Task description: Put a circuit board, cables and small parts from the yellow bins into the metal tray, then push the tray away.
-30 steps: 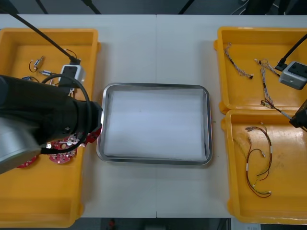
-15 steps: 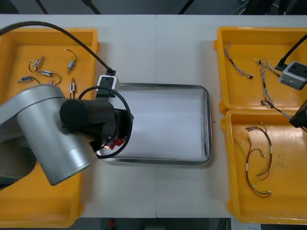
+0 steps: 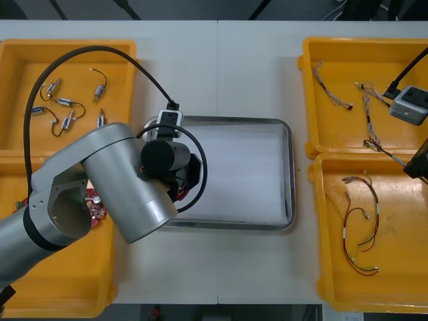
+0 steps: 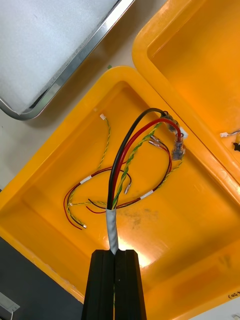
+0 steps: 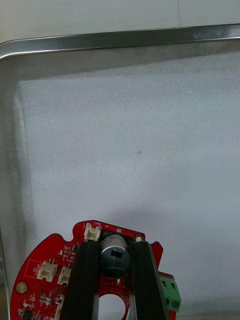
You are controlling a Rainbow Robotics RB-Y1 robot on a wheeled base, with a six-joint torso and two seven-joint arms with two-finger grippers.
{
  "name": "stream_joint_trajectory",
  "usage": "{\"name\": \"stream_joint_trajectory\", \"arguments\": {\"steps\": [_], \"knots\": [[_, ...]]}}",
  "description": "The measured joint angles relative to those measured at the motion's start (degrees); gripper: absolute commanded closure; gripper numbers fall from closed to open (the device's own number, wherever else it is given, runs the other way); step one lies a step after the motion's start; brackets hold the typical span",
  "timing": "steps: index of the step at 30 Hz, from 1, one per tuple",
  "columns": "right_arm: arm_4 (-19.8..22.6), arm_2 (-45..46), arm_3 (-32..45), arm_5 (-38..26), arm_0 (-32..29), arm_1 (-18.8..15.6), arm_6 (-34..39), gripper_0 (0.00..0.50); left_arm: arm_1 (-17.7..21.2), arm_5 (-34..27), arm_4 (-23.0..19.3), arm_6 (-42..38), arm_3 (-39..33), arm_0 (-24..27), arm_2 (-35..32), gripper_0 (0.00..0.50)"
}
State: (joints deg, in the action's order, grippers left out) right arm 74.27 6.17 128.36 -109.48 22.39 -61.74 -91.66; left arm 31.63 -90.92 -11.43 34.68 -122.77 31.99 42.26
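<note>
The left gripper (image 5: 114,245), fingers clamped on a board (image 5: 45,280), hangs over the left end of the tray (image 5: 125,37). This looks like the placing step; next it should lower and let go. The right gripper (image 4: 114,252) pinches a cable (image 4: 125,165) over a bin (image 4: 200,240) right of the tray. The left wrist view reveals the grip on the board; from the front the arm (image 3: 127,180) covers it.

A light table (image 3: 221,67), seamed down its middle, with dark floor (image 3: 187,8) beyond its far edge.
</note>
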Motion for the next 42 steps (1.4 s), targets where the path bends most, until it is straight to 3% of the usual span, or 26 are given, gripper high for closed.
{"name": "stream_joint_trajectory", "arguments": {"steps": [7,28,37,39,42], "knots": [[0.0,0.0,0.0,0.0,0.0,0.0,0.0,0.5,-0.2,3.4,2.1,0.0,3.4,0.0,1.5,0.5],[0.0,0.0,0.0,0.0,0.0,0.0,0.0,0.5,-0.2,5.9,2.2,-3.0,6.9,0.0,4.6,0.493],[0.0,0.0,0.0,0.0,0.0,0.0,0.0,0.5,-0.2,7.1,2.2,-5.1,7.0,0.0,5.1,0.253],[0.0,0.0,0.0,0.0,0.0,0.0,0.0,0.5,-0.2,7.3,2.2,-5.1,7.0,0.0,5.1,0.158],[0.0,0.0,0.0,0.0,0.0,0.0,0.0,0.5,-0.1,7.7,2.2,-5.1,7.0,0.0,5.1,0.056]]}}
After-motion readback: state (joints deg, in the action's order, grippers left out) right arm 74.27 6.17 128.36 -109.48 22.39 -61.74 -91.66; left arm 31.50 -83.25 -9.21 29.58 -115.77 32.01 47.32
